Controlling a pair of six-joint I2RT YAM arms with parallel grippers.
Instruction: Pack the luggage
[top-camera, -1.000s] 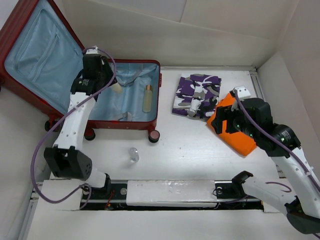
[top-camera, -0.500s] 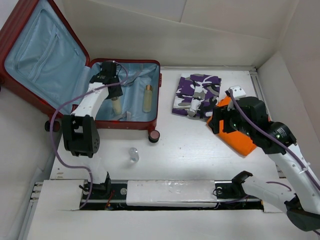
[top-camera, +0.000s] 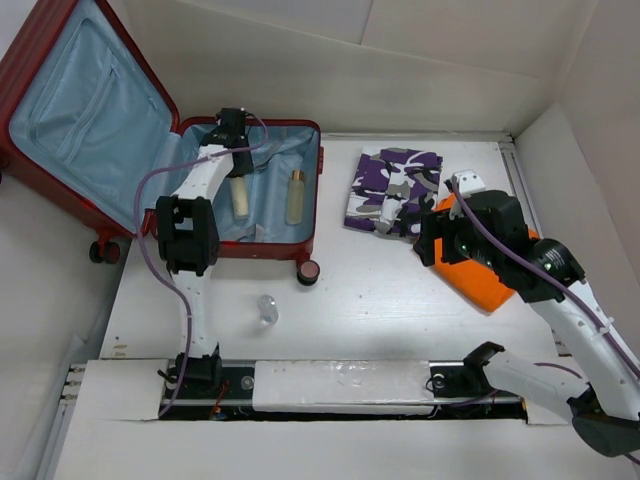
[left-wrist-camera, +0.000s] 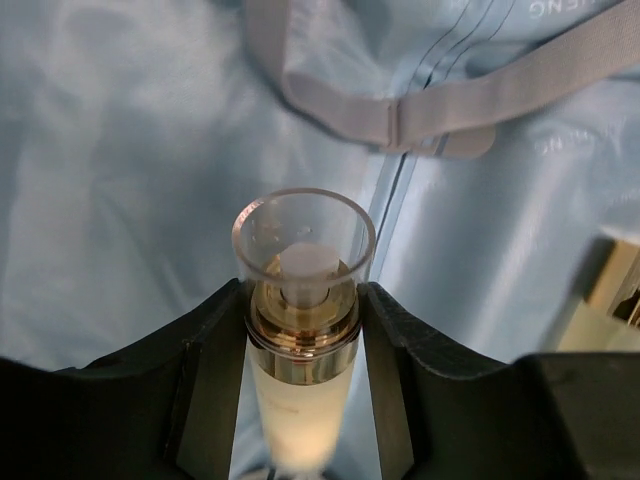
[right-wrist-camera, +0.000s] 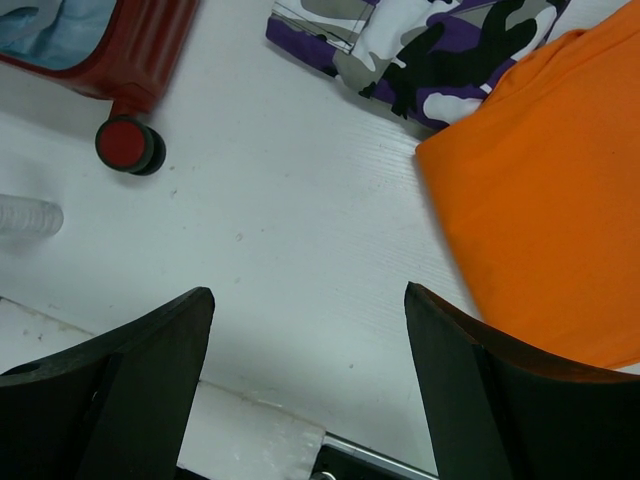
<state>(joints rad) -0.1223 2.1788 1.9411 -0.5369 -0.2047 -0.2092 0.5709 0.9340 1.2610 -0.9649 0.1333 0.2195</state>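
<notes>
The dark red luggage (top-camera: 262, 249) lies open at the back left, its lid (top-camera: 70, 110) leaning back and the light blue lining (left-wrist-camera: 120, 150) showing. My left gripper (top-camera: 238, 175) is inside the open half, shut on a cream bottle (left-wrist-camera: 300, 400) with a gold collar and clear cap, just above the lining. A second bottle (top-camera: 296, 195) lies in the luggage to its right. My right gripper (right-wrist-camera: 310, 330) is open and empty above the table, beside an orange cloth (right-wrist-camera: 560, 200).
A folded purple camouflage cloth (top-camera: 395, 190) lies behind the orange cloth (top-camera: 480, 260). A small clear object (top-camera: 266, 308) lies on the table in front of the luggage. A luggage wheel (right-wrist-camera: 128, 145) sticks out. Grey straps (left-wrist-camera: 400, 110) cross the lining. White walls close in the back and right.
My left gripper has carried the cream bottle right and deeper into the luggage. My right gripper has drifted a little left beside the orange cloth.
</notes>
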